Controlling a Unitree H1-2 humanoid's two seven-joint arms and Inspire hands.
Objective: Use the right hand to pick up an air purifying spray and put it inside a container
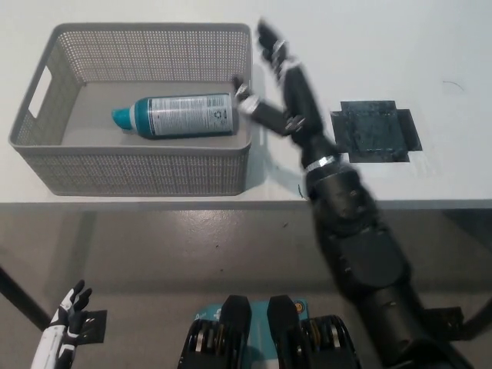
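Note:
A teal and grey air purifying spray can (178, 115) lies on its side inside the grey mesh basket (146, 175), its teal cap pointing left. My black right hand (275, 84) is open just right of the basket's right wall, fingers spread and blurred by motion, holding nothing. Its thumb side is near the can's base, apart from it. My white left hand (65, 314) rests low at the bottom left, below the table, fingers apart.
The basket stands on a white table (384, 46) near its front edge. A dark square patch (374, 131) lies on the table to the right of my right arm. Grey floor shows below the table edge.

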